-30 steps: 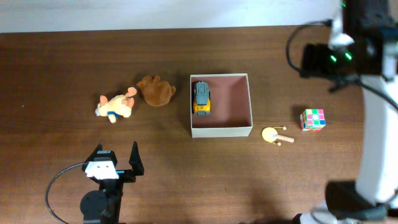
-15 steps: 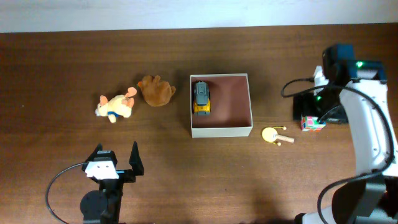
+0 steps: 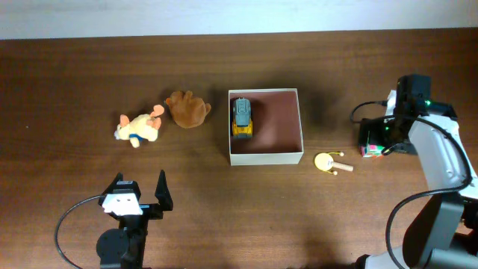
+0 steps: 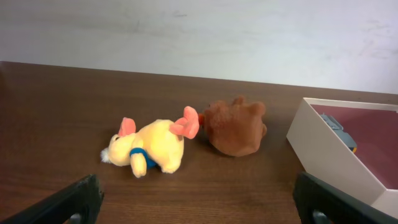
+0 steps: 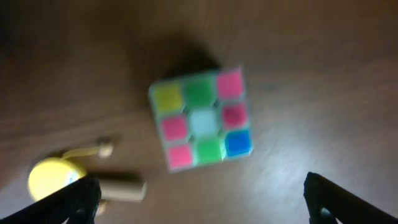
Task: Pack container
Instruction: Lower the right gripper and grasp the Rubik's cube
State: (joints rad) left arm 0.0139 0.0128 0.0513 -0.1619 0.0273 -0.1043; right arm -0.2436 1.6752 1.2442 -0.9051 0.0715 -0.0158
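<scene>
container (image 3: 267, 158) sits about mid-table, a touch toward 3 o'clock: a square, shallow cardboard box with white outer walls and a dusty-pink inside, open top, flat on dark wood. from the left wrist its white wall (image 4: 328, 151) shows at 3 o'clock. a grey and yellow toy car (image 3: 242, 118) lies inside against the 9 o'clock wall, nearer the 12 o'clock corner; the rest of the pink floor is bare. brown plush (image 3: 187, 110) lies at 9 o'clock of the box, near it but apart. yellow plush with pink ears (image 3: 140, 128) is further out at 9 o'clock, just beside the brown one. a small yellow toy with wooden sticks (image 3: 327, 162) rests at 4 o'clock, near the box corner. colour cube (image 5: 201, 119) is at 3 o'clock, well apart, blurred. right gripper (image 3: 373, 139) hangs over it and hides most of it from overhead, fingers spread, cube not between them. left gripper (image 3: 140, 178) is at 7 o'clock, fingers spread, holding nothing.
</scene>
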